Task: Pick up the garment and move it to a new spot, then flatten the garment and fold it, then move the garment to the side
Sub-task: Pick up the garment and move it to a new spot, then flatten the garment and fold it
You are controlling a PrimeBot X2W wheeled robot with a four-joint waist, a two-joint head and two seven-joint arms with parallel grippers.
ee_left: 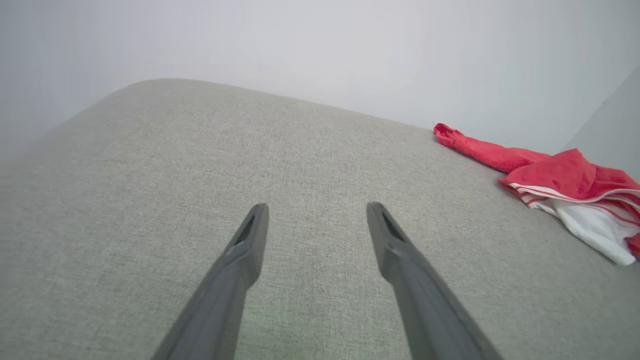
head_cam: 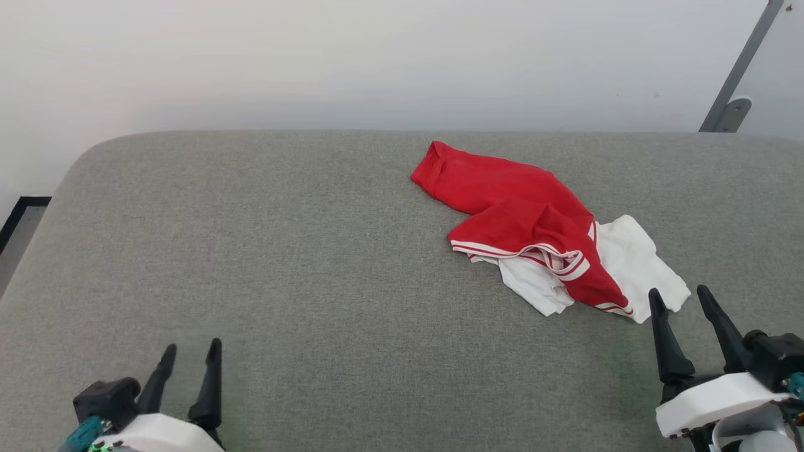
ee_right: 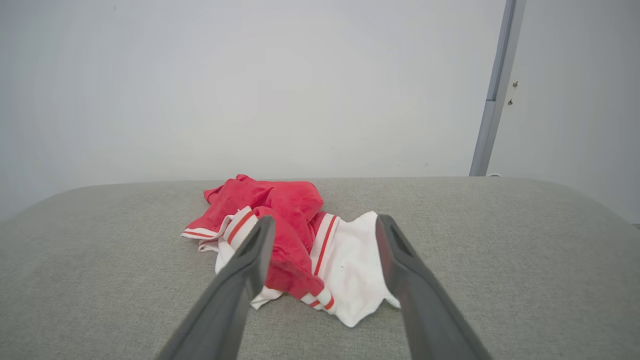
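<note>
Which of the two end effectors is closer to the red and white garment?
The right end effector: it points at the white end of the garment, close to it. The left end effector hangs over bare grey cushion, far away.

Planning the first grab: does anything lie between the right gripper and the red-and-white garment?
Nothing visible does. The open right gripper points straight at the garment, whose white end lies just ahead of its fingers on the bare grey cushion. The left gripper, also open, is far off to the left.
</note>
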